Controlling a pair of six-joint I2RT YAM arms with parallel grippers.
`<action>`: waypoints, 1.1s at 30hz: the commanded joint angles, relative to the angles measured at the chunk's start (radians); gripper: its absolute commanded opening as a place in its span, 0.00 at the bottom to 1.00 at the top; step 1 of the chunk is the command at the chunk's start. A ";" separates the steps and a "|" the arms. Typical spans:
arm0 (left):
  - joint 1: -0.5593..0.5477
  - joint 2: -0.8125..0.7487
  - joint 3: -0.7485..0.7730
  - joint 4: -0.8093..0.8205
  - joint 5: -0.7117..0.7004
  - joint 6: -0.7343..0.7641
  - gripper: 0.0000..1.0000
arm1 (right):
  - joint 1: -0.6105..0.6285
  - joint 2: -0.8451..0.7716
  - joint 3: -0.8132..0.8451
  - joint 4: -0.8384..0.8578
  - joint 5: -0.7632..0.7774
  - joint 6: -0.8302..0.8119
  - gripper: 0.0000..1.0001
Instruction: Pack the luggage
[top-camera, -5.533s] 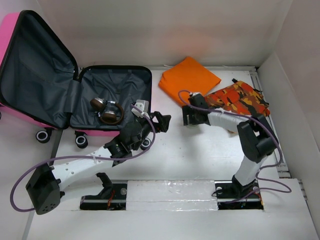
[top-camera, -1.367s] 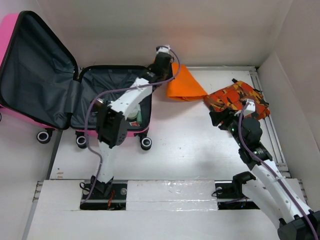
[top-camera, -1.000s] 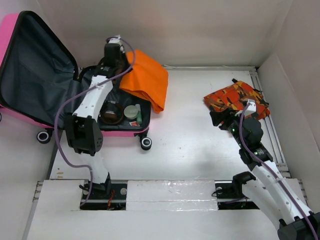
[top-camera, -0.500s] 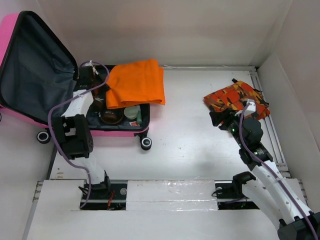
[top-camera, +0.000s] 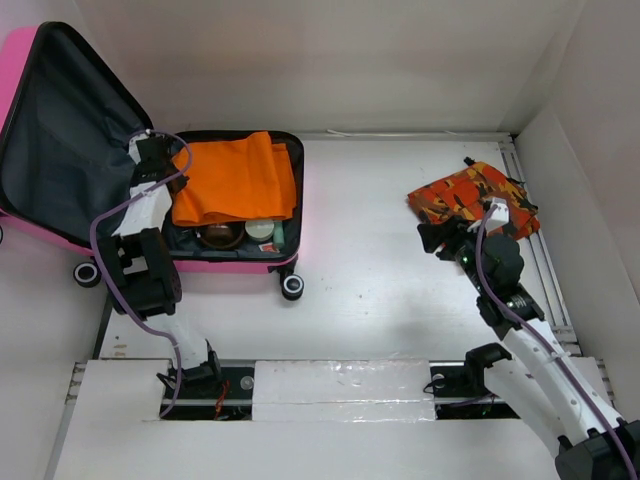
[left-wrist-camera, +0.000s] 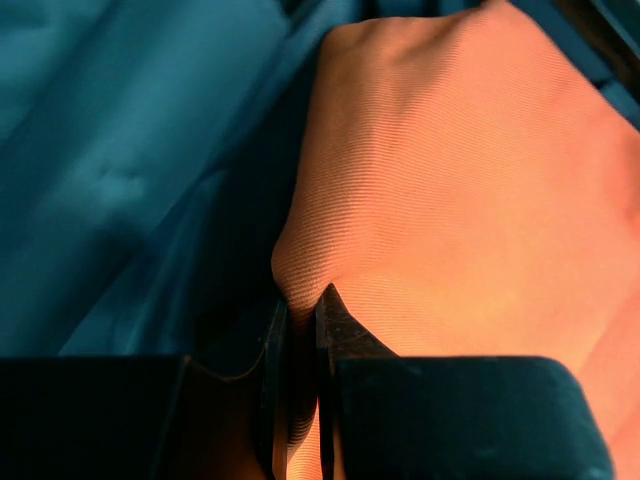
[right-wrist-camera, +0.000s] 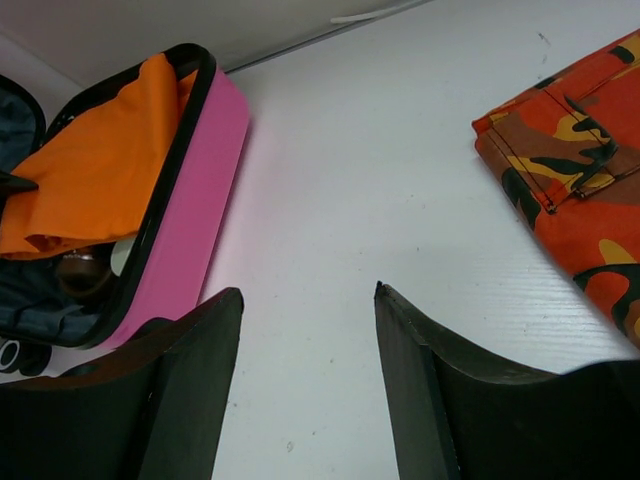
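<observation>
Left wrist shows left jaws clamped on the orange cloth (left-wrist-camera: 450, 200), now laid inside the luggage (right-wrist-camera: 200, 190) ahead of them; right jaws stand apart.

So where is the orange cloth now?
In the top view, the orange cloth lies inside the open luggage at left, pinched by the left gripper.

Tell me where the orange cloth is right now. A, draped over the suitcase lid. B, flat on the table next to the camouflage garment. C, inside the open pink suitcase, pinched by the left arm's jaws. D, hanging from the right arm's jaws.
C: the orange cloth lies in the luggage, and the left arm's jaws are shut on a fold of it.
</observation>
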 joint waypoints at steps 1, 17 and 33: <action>0.011 -0.024 0.035 -0.010 -0.209 -0.071 0.00 | -0.006 0.001 0.015 0.031 -0.010 0.009 0.61; -0.321 -0.335 0.015 0.088 -0.350 -0.116 0.61 | -0.006 -0.001 0.015 0.031 -0.001 0.009 0.54; -1.170 0.095 0.248 0.050 -0.122 -0.261 0.62 | -0.015 -0.333 0.064 -0.163 0.271 0.028 0.02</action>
